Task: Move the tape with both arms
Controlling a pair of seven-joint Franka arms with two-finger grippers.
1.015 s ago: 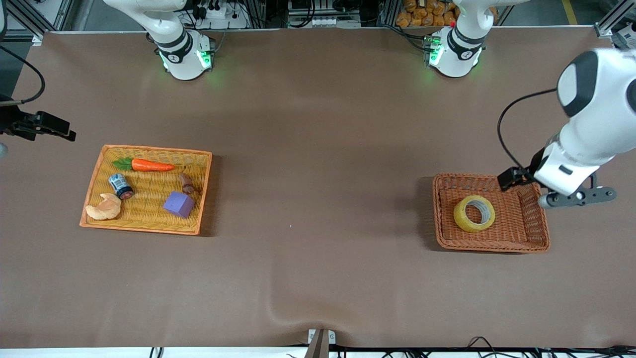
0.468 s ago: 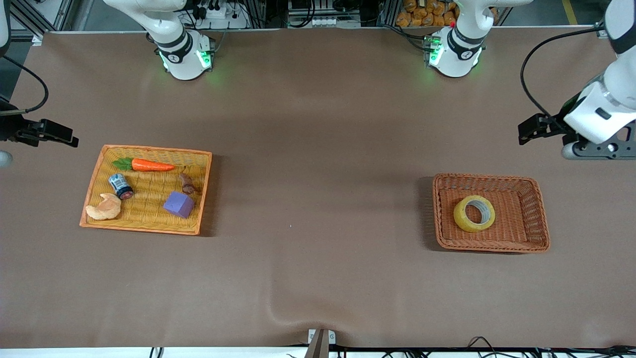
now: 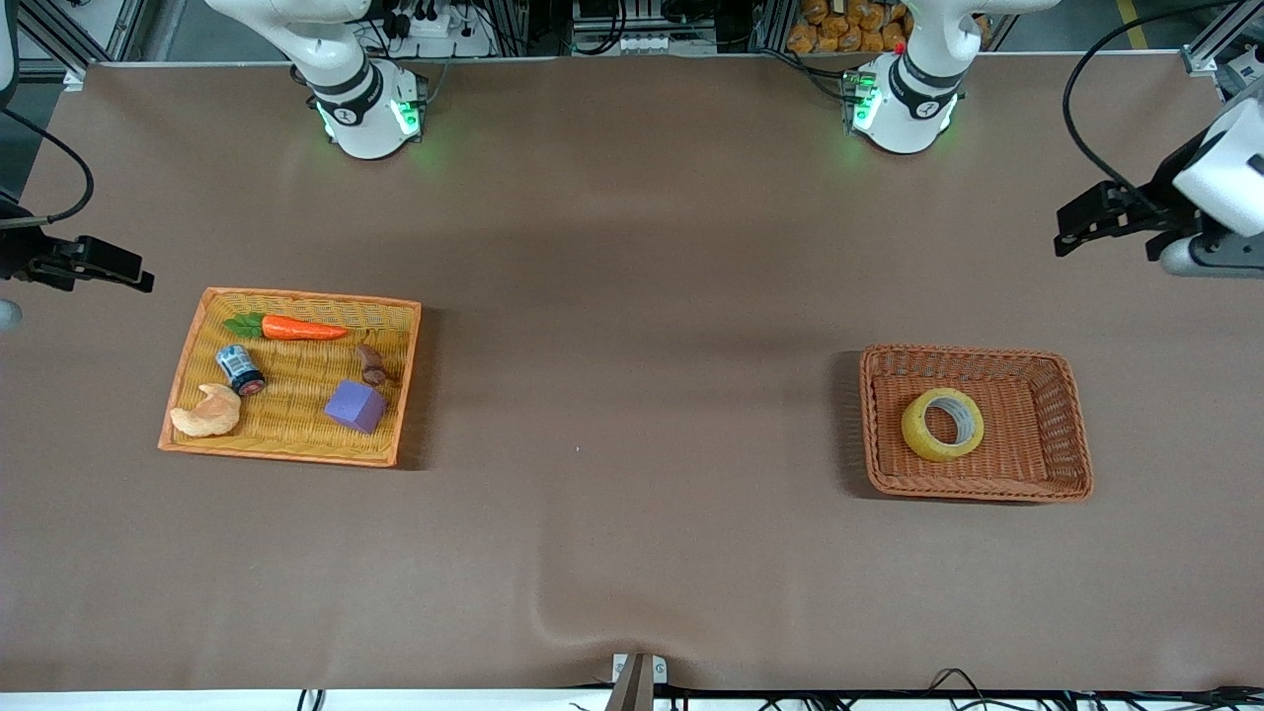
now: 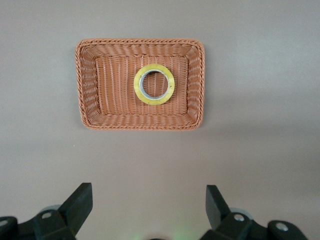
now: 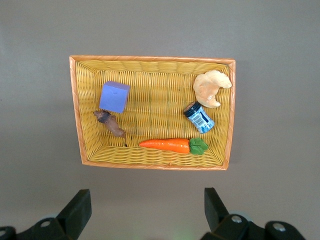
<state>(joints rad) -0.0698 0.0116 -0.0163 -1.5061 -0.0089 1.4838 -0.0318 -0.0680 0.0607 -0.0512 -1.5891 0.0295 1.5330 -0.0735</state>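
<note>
The yellow tape lies flat in a brown wicker basket toward the left arm's end of the table. It also shows in the left wrist view, ring up, inside the basket. My left gripper is open and empty, up in the air over bare table beside the basket, at the edge of the front view. My right gripper is open and empty, over bare table beside the yellow tray, almost out of the front view.
The yellow tray toward the right arm's end holds a carrot, a purple cube, a blue-and-white can, a croissant and a small brown piece. Brown cloth covers the table.
My left arm has lifted away from the basket and swung up toward the table's end, leaving the tape lying in the basket. The right arm has barely moved.
</note>
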